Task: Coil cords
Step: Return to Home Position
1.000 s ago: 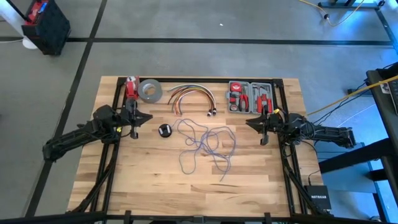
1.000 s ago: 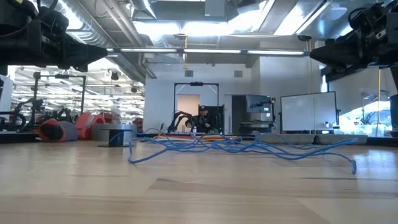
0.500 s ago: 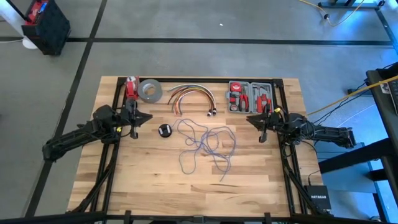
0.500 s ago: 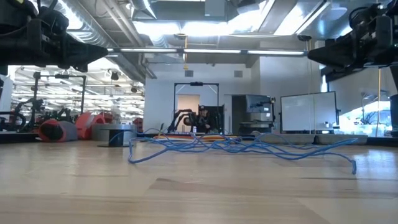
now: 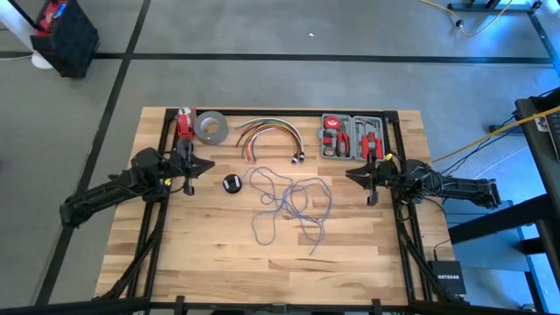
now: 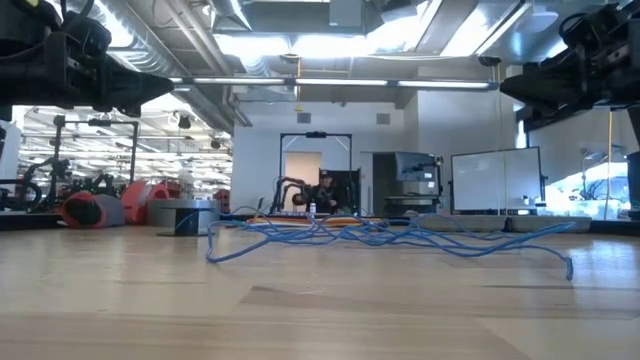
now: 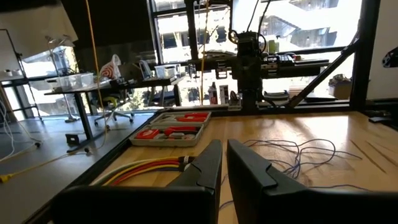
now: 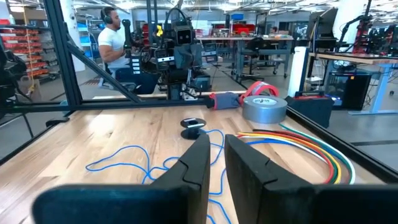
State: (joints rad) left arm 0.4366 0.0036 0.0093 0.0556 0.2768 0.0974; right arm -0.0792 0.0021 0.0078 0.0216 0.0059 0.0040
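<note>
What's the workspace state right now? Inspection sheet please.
Surface: wooden table, black frame rails along both sides.
Job's things: blue cord lies loose and tangled mid-table, uncoiled.
Clutter: tape roll, tool case, small black disc, red item.
Grippers: left gripper and right gripper hover above opposite table edges, fingers nearly together, holding nothing.
Cables: arched coloured cable bundle behind the cord.
Surroundings: person seated beyond the table in right wrist view.

Two black jointed robot arms with cabling; left gripper (image 7: 222, 163) and right gripper (image 8: 213, 157) have flat dark wedge-shaped fingers.
</note>
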